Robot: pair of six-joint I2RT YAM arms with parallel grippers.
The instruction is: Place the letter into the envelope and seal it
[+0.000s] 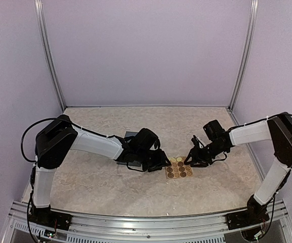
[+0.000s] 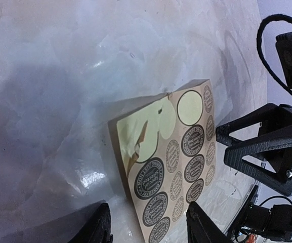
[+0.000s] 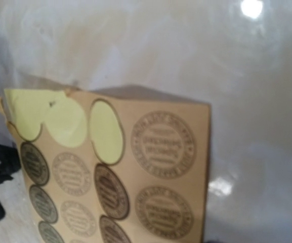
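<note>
The beige marbled table (image 1: 95, 187) is carrying everything, with the tan sticker sheet (image 1: 179, 169) lying near its middle. Every place below is given from that sheet, as the overhead camera sees it.

The left arm (image 1: 92, 143) is reaching in from the sheet's left, and the right arm (image 1: 249, 133) is reaching in from its right. Both wrists are bending down toward the sheet.

The envelope (image 1: 130, 134) is lying flat on the table to the left of the sheet. The left arm's wrist is covering most of it, so only slate-blue edges are showing, and the state of its flap is not readable.

The left gripper (image 2: 150, 218) is hovering at the sheet's left edge. Its two dark fingers are standing apart with nothing clamped between them, and its own camera is looking along the sheet through that gap.

The right gripper (image 1: 191, 160) is sitting just beside the sheet's upper right corner. One black triangular finger is pointing at the sheet's edge (seen from the left wrist). Its jaws are parted, but I cannot tell whether they are touching the paper.

Round brown stickers (image 3: 162, 144) are filling most of the sheet in rows. At one corner, pale yellow-green patches (image 2: 190, 107) of bare backing are showing, one a clean circle and the others merging together.
</note>
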